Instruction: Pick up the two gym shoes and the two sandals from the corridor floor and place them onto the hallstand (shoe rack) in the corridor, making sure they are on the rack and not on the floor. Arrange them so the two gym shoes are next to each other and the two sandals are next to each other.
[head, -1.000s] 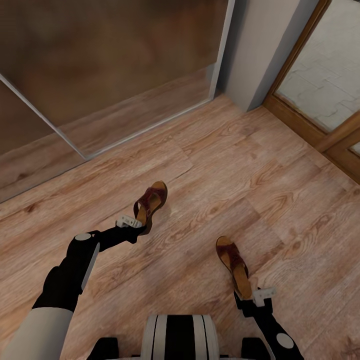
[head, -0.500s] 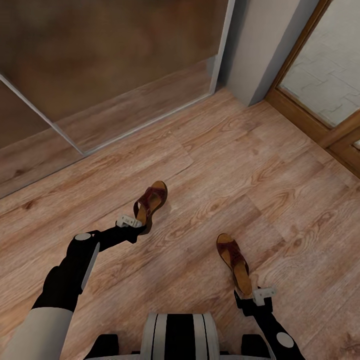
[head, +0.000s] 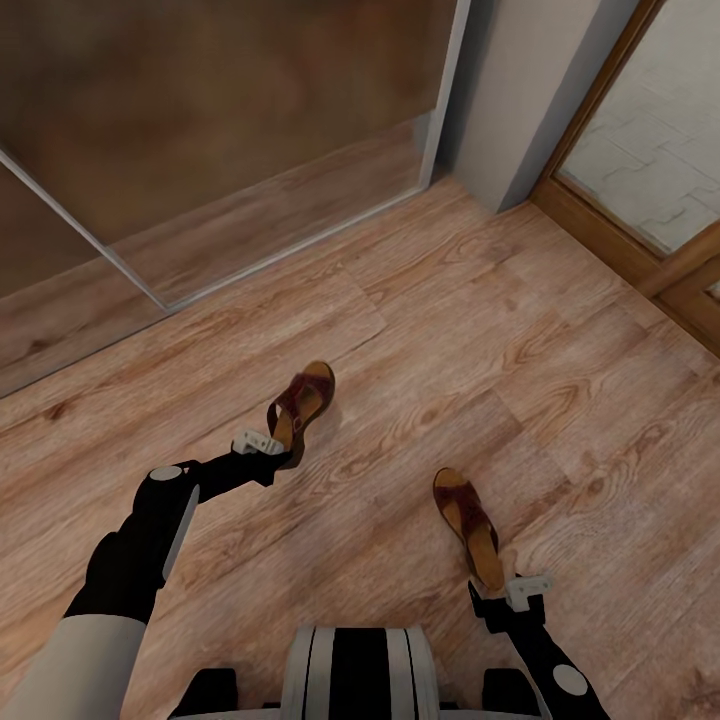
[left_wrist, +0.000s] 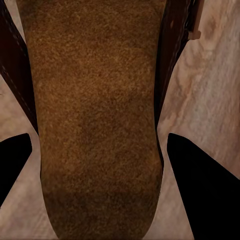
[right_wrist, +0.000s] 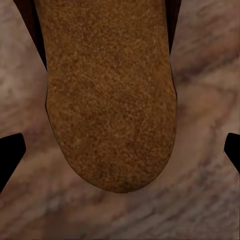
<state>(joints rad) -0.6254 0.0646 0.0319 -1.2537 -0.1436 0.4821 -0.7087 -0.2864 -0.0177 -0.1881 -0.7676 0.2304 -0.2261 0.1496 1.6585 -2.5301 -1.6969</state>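
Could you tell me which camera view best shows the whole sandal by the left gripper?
The head view: there the sandal by the left gripper appears entire, woven strap and tan footbed, on the corridor floor. The left wrist view gives a close look at its footbed between the fingers.

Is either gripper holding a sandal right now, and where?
Left sandal gripped. Left gripper straddles the left sandal's heel, right gripper the right sandal's heel, only the right open.

A brown sliding panel (head: 200, 110) with a pale frame fills the upper left; a grey wall corner (head: 535, 90) and wood-framed door (head: 640, 270) stand upper right.
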